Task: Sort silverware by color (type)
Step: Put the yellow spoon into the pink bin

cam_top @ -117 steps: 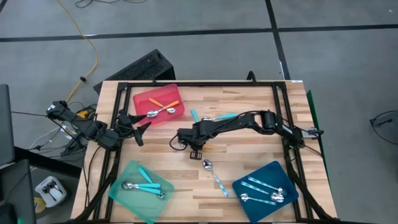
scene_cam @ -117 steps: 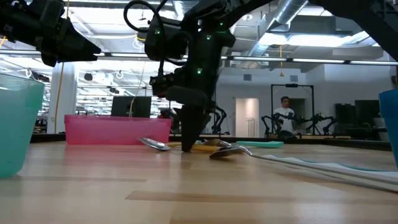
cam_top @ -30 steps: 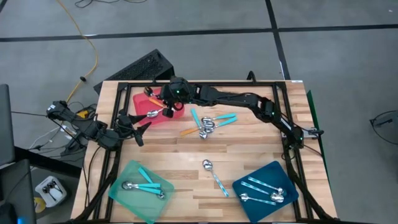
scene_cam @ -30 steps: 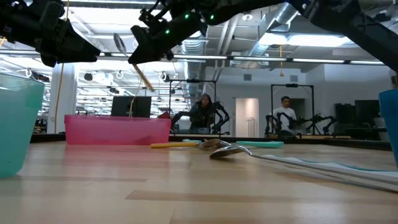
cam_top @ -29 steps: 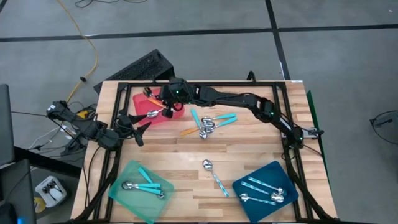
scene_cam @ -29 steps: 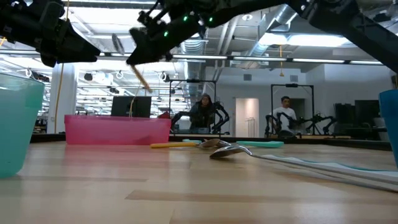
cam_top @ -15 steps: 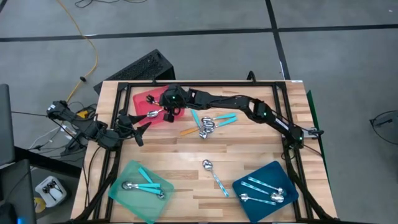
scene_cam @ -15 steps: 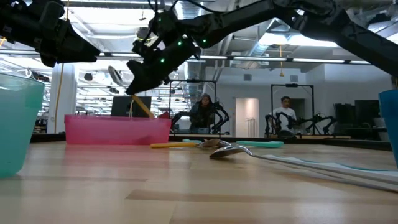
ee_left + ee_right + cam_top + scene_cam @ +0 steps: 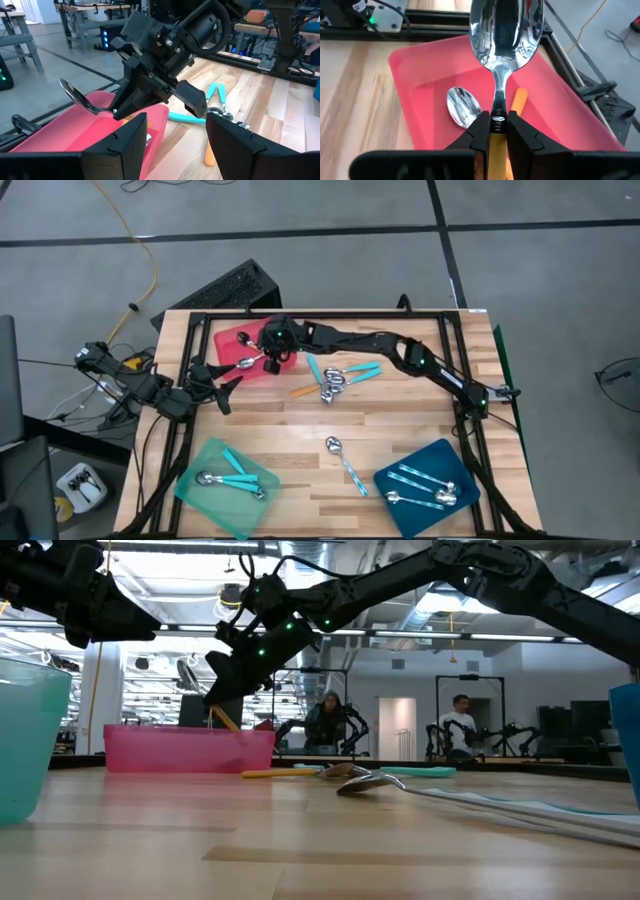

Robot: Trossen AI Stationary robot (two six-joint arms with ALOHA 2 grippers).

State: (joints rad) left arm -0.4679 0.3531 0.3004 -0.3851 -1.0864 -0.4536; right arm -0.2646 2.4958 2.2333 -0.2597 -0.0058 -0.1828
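The right gripper [image 9: 495, 131] hangs over the flat red plastic tray [image 9: 232, 340] at the wooden table's [image 9: 400, 420] far left, jaws clamped on an orange-handled metal spoon [image 9: 502, 30], bowl tilted up. The left gripper [image 9: 222, 383] waits just beside the tray, jaws spread and holding nothing.

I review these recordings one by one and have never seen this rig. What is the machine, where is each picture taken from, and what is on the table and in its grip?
Two dark robot arms work at a wooden table. One camera looks straight down, one sits at table height, one rides each wrist. The right gripper is shut on an orange-handled metal spoon above the flat red plastic tray. The left gripper waits open at the table's left edge. A mint-green tray holds turquoise spoons, a dark-blue tray pale-blue ones; loose spoons lie between.
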